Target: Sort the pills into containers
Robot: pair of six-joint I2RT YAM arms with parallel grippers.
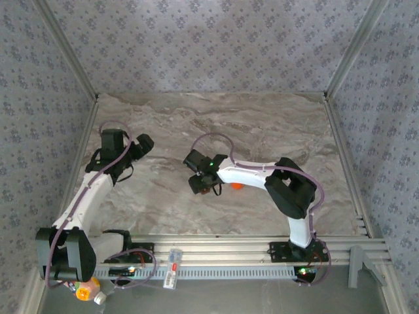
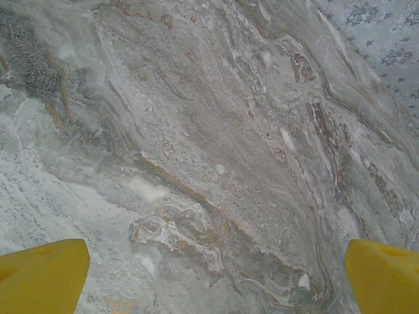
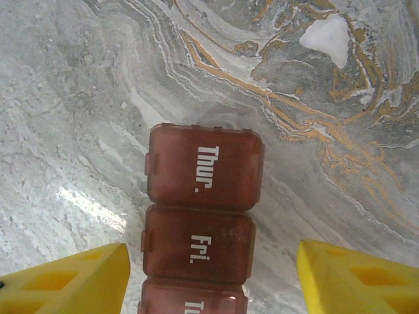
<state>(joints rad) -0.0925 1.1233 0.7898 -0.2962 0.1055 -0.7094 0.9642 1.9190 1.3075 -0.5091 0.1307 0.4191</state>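
my right hand [image 3: 213, 255]: fingers apart, straddling the containers [image 3: 200, 196] with a gap on either side, touching nothing. the reddish-brown strip lies flat on the marble worktop [image 3: 65, 98], lids facing up, marked "thur." and "fri."; a third cell is cut off at the frame edge. my left hand [image 2: 209, 281]: fingers wide apart over bare worktop, holding nothing.

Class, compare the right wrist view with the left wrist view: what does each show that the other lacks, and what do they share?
Right wrist: the containers, a reddish-brown strip lidded Thur. and Fri., flanked by the right gripper. Left wrist: patterned wall at top right, left gripper open over bare table. Shared: that marbled surface and yellow fingertips.
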